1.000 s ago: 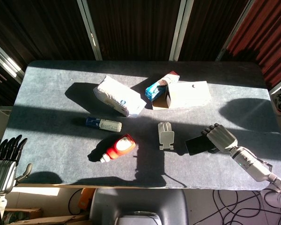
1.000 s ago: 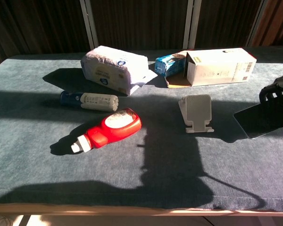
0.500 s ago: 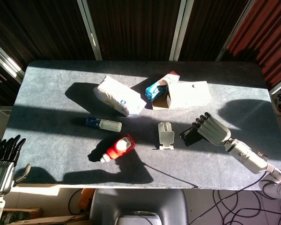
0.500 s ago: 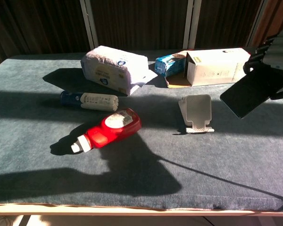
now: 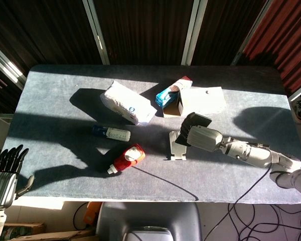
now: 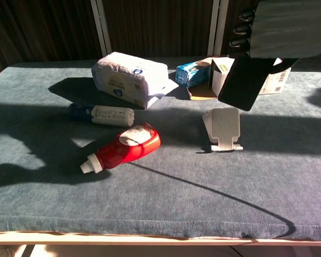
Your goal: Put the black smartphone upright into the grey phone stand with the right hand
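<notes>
My right hand (image 5: 203, 137) (image 6: 278, 27) holds the black smartphone (image 6: 243, 84) (image 5: 192, 124) in the air, tilted, just above and slightly right of the grey phone stand (image 6: 223, 128) (image 5: 177, 144). The phone does not touch the stand. The stand sits upright on the table mat with nothing in it. My left hand (image 5: 5, 170) hangs off the table's front left corner, fingers apart and holding nothing.
A red bottle (image 6: 123, 148) lies left of the stand, with a blue-and-white tube (image 6: 102, 114) behind it. Further back are a white packet (image 6: 130, 77), a blue carton (image 6: 192, 72) and a white cardboard box (image 6: 275, 77).
My right hand has lifted the phone off the table's right side and carried it left, up over the stand. The left hand barely moved.
</notes>
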